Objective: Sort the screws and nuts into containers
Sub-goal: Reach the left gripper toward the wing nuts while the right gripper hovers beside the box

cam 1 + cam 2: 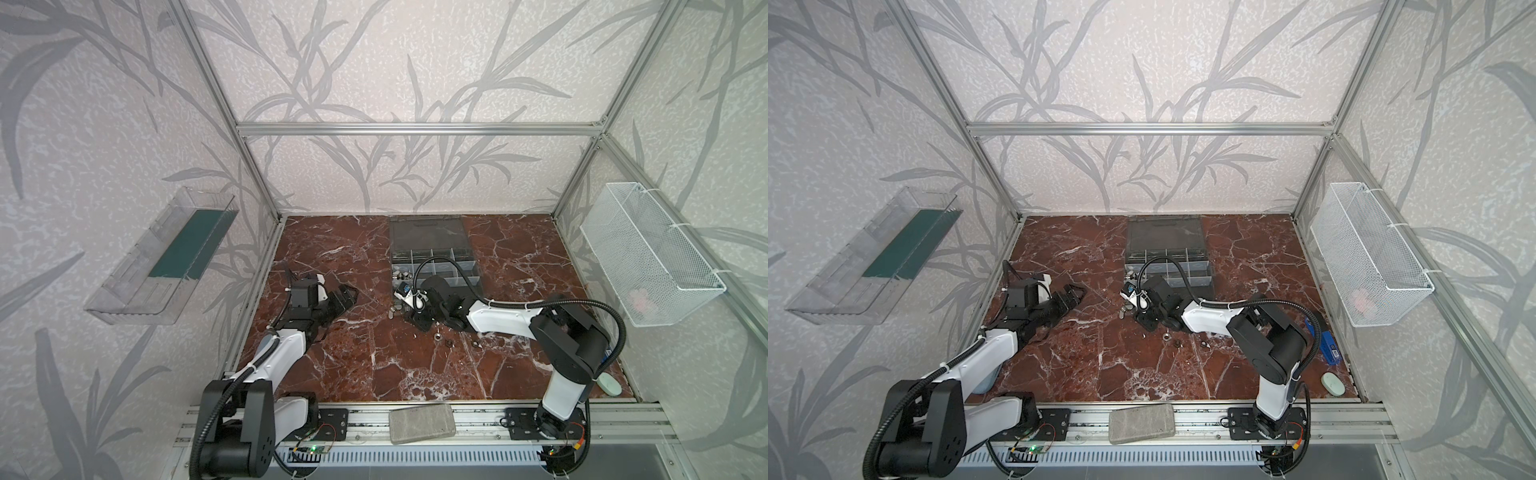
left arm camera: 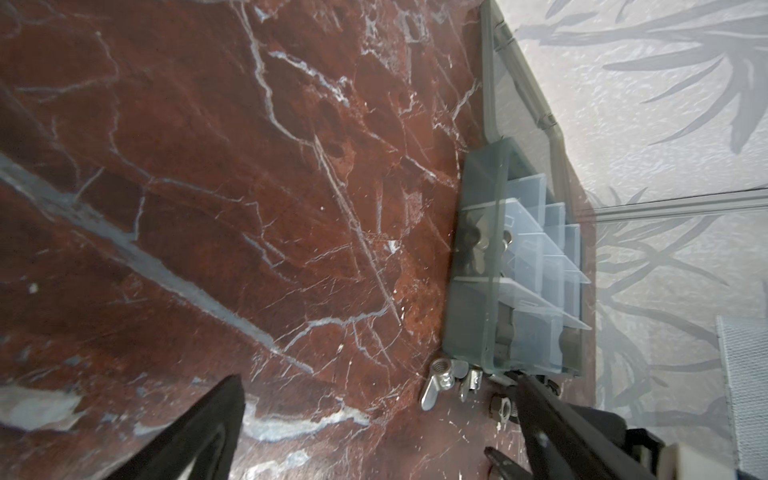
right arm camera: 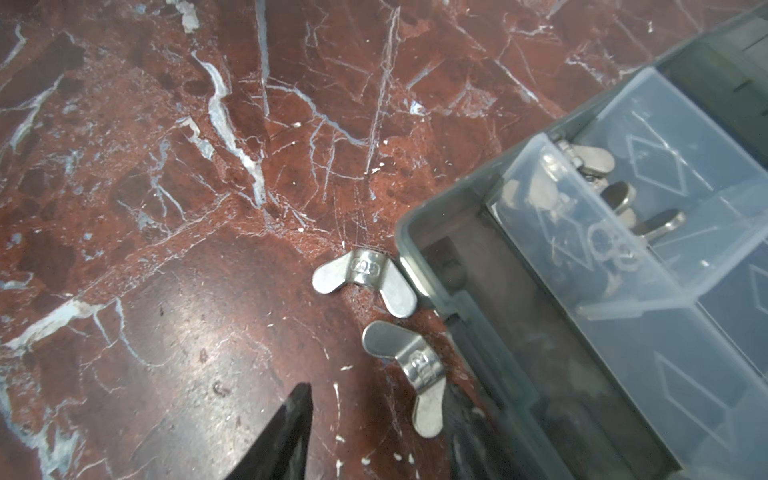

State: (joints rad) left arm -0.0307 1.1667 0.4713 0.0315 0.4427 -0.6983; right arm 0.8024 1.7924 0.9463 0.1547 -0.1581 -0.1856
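jaws of my left gripper point(image 1: 345, 296) gape wide, left of centre; on my right gripper point(image 3: 378, 392) they stand parted, a wing nut point(image 3: 419, 374) lying between them, at the lower-left corner of the organizer case point(image 1: 428, 235), mid-frame.

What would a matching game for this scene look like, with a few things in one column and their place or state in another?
Things:
1. left gripper
2. organizer case
3. wire basket
4. grey block

Places or states:
A. lying on the metal rail at the front
B. hung high up, on the right in both top views
C. at the back of the marble table, lid open
D. jaws wide open over bare marble

Pairs: 1-D, 2-C, 3-B, 4-A
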